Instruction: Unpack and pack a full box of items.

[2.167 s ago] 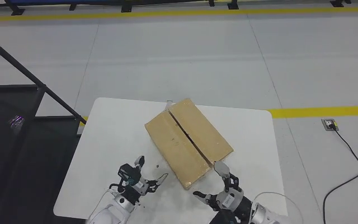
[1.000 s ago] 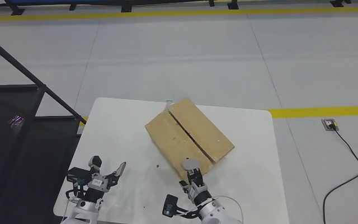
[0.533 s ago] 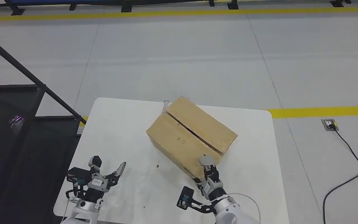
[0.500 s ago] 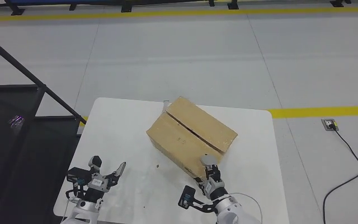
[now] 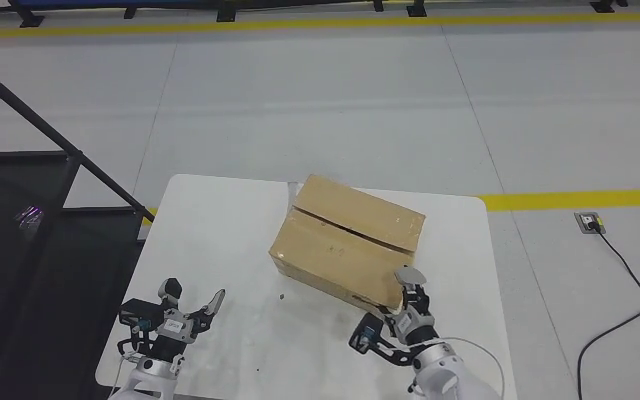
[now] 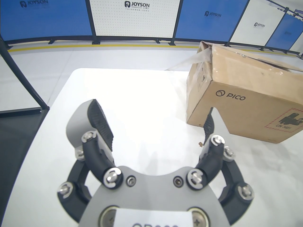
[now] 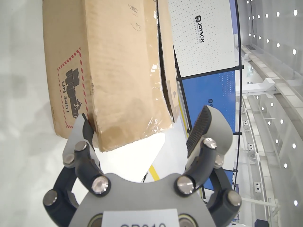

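Cardboard box (image 5: 345, 245), flaps shut along centre seam (image 5: 352, 228), sits on white surface (image 5: 220, 230), right of middle, skewed to the edges. Right fingers (image 7: 201, 124) are spread wide and straddle the box's near right corner; one finger touches the printed wall, the other stands clear of it. Left fingers (image 6: 99, 121) are also spread, w/ nothing between them, near the front left of the surface and well apart from the box.

Step, as judged: squaring the box before the flaps are opened. To do it well:
- Keep contact low on the wall so the box slides and doesn't tip.
- Go slow, since a push at a corner tends to spin it.
- Bring the left fingers to the opp. wall as a stop.

Loose tape (image 6: 189, 60) at the far corner may snag.

Room: the far corner lies near the surface's far edge, so push no further that way. The left half is open. A black frame (image 5: 60, 150) stands beyond the left edge.
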`<state>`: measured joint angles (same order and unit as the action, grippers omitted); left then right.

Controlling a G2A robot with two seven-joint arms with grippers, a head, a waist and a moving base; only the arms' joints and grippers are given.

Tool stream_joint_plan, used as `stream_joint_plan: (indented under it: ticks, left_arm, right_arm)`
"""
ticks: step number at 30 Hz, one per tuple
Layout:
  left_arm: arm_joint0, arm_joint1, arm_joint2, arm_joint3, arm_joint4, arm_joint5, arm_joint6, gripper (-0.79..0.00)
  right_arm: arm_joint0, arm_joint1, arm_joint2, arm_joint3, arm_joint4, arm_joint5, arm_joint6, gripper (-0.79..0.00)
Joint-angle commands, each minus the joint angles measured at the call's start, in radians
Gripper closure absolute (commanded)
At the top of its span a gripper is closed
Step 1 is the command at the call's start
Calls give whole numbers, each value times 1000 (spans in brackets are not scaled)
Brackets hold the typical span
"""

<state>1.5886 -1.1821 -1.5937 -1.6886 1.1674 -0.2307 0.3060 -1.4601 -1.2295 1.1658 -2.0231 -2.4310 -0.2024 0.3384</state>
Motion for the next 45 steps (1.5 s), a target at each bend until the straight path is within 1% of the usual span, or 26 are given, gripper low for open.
stream_joint_plan:
  ticks: [1,4,7,9,12,15,17,26,28,29,32,38,42,45]
  left_arm:
    - [0,0,0,0,0,0,0,-785]
    - [0,0,0,-2,4,2,-4,-785]
    - [-2,-1,-2,-8,39,37,-8,-785]
    - [-25,-2,4,-1,26,34,-24,-785]
    - [-93,-2,18,25,38,22,-57,-785]
    - [-196,-5,47,88,47,21,-95,-785]
    - [-274,-7,64,154,9,-10,-150,-785]
    - [-274,-7,64,154,9,-10,-150,-785]
    - [-277,-8,69,161,14,-6,-160,-785]
    - [-291,-9,77,172,19,-5,-168,-785]
    - [-355,-13,113,232,61,14,-180,-785]
    - [-499,-28,204,394,118,18,-147,-785]
    - [-580,-42,270,492,141,-5,-116,-785]
    - [-622,-51,312,546,153,-29,-91,-785]
  right_arm:
    - [-10,0,12,-12,22,8,-17,-785]
    - [-36,1,35,-48,64,29,-56,-785]
    - [-68,2,56,-95,135,57,-145,-785]
    - [-89,4,71,-122,179,77,-207,-785]
    - [-118,5,83,-160,248,98,-304,-785]
    - [-150,7,99,-195,319,105,-387,-785]
    - [-153,7,102,-202,319,107,-395,-785]
    - [-153,7,102,-202,319,107,-395,-785]
    - [-151,6,104,-188,350,114,-391,-785]
    - [-144,4,108,-178,365,120,-383,-785]
    - [-135,2,114,-173,406,133,-396,-785]
    - [-150,4,155,-168,467,129,-432,-785]
    - [-166,5,179,-158,494,122,-452,-785]
    - [-175,6,195,-150,506,122,-461,-785]
